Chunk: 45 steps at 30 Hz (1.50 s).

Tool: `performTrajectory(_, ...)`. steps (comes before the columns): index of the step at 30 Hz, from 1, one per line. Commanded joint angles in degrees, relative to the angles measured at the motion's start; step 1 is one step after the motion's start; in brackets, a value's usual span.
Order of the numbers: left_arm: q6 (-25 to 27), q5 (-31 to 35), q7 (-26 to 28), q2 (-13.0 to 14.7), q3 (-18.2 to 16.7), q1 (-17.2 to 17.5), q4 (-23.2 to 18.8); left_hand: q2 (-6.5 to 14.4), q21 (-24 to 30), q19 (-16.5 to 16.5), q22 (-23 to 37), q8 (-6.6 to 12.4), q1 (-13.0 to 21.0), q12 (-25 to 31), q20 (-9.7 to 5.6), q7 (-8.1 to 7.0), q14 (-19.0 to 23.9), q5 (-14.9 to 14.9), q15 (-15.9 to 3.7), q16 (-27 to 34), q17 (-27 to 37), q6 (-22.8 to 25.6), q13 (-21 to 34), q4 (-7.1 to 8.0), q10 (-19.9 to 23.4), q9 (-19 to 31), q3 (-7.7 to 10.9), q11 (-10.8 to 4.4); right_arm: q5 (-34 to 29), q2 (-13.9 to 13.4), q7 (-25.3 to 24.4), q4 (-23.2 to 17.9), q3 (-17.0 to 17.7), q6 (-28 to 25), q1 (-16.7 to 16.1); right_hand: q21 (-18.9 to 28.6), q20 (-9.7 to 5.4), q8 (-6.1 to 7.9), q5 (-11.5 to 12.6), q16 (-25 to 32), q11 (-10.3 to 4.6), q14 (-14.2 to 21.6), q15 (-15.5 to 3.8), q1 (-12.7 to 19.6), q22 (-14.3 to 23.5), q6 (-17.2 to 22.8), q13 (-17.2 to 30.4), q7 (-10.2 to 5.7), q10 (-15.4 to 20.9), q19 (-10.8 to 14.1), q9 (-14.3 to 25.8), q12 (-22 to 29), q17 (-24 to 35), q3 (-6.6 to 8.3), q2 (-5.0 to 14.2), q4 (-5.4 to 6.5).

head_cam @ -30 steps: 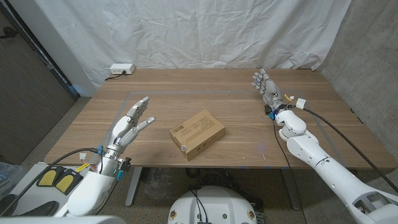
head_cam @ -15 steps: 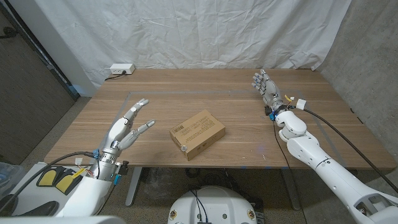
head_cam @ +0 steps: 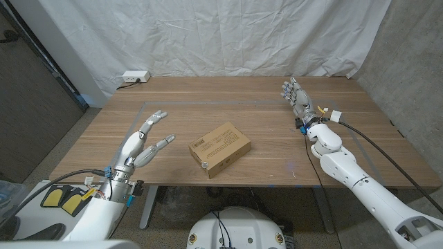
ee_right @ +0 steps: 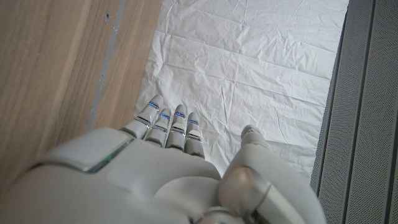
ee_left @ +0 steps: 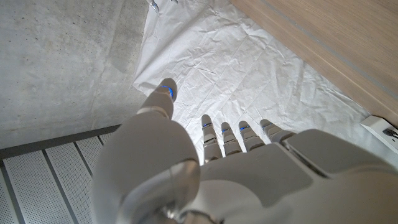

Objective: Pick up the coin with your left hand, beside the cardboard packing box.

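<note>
- your left hand [head_cam: 142,144] hovers open, holding nothing, left of the flat brown cardboard packing box [head_cam: 220,149].
- small silver coin [head_cam: 204,164] touches the box's near corner.
- your right hand [head_cam: 296,97] is open too.

The cardboard packing box [head_cam: 220,148] lies on the bench [head_cam: 242,114], near the middle and toward the front edge. The coin [head_cam: 203,164] sits just beside the box's front left corner. The left hand [head_cam: 142,144] is left of the box, well apart from it. The right hand [head_cam: 296,98] is at the far right, behind the box. A power strip [head_cam: 135,77] lies at the back left corner.
</note>
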Motion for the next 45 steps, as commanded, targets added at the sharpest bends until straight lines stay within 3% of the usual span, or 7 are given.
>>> performTrajectory(1,3.0,6.3,2.7,-2.6,-1.4,2.2,-3.8,-0.1,0.5,-0.1,0.3,-0.17,1.1,0.2,0.25,0.23,0.4,-0.3,0.29,0.3,0.2,0.2,0.2,-0.06,0.1,0.2,0.44,0.58,0.4,-0.1,0.2,0.1,0.3,0.3,-0.3,0.0,-1.34,-0.05,0.1,-0.1,0.05,0.5,-0.08,0.4,0.3,0.3,0.3,0.14,0.4,0.3,0.2,-0.1,0.3,0.22,0.38,-0.23)
performTrajectory(6,3.8,6.5,2.7,-2.8,-1.2,2.6,-3.9,0.0,0.7,0.3,0.4,-0.12,1.7,0.3,0.69,0.26,0.8,-0.5,0.37,0.5,0.2,0.8,0.2,-0.07,0.3,0.2,0.53,0.43,0.5,-0.3,0.4,0.1,0.4,0.1,-0.1,-0.1,-1.32,-0.06,0.1,0.1,0.06,1.0,-0.26,0.3,0.3,0.3,0.3,0.13,0.4,0.6,0.2,-0.1,0.4,0.18,0.44,-0.21)
performTrajectory(12,7.0,12.1,5.0,-4.2,-1.8,4.5,-7.1,0.2,0.9,0.7,0.3,0.47,3.3,0.4,0.22,1.11,1.2,-0.8,0.06,0.5,0.2,3.0,0.2,-0.23,0.4,0.4,0.83,0.82,0.5,-0.2,0.7,0.6,0.2,-0.2,0.6,-0.2,-1.31,-0.05,0.1,0.1,0.04,1.2,-0.21,0.3,0.3,0.4,0.3,0.15,0.4,0.7,0.2,-0.2,0.4,0.15,0.47,-0.22)
performTrajectory(23,11.7,20.4,8.3,-6.3,-2.3,8.2,-11.6,0.6,1.0,1.2,0.3,1.45,6.5,0.2,2.1,0.84,1.0,-1.5,0.16,0.3,0.1,6.3,0.2,-0.54,-0.3,0.8,1.44,0.8,0.5,0.3,1.2,1.6,0.0,0.3,1.3,-0.4,-1.32,-0.05,0.0,0.0,0.01,1.1,-0.18,0.3,0.3,0.5,0.3,0.16,0.5,0.7,0.2,-0.2,0.4,0.11,0.5,-0.25)
performTrajectory(45,18.4,28.9,10.3,-4.9,-1.1,11.2,-16.2,1.1,1.1,1.6,0.3,1.95,10.0,0.1,3.15,0.52,0.8,-2.5,-0.07,0.2,0.1,7.9,0.2,-0.61,-0.7,1.4,1.93,0.41,0.7,0.3,1.1,1.6,0.1,0.5,1.2,-0.9,-1.29,-0.09,0.0,-0.1,-0.08,1.1,-0.08,0.2,0.3,0.5,0.3,0.19,0.6,0.9,0.2,-0.2,0.5,0.0,0.56,-0.33)
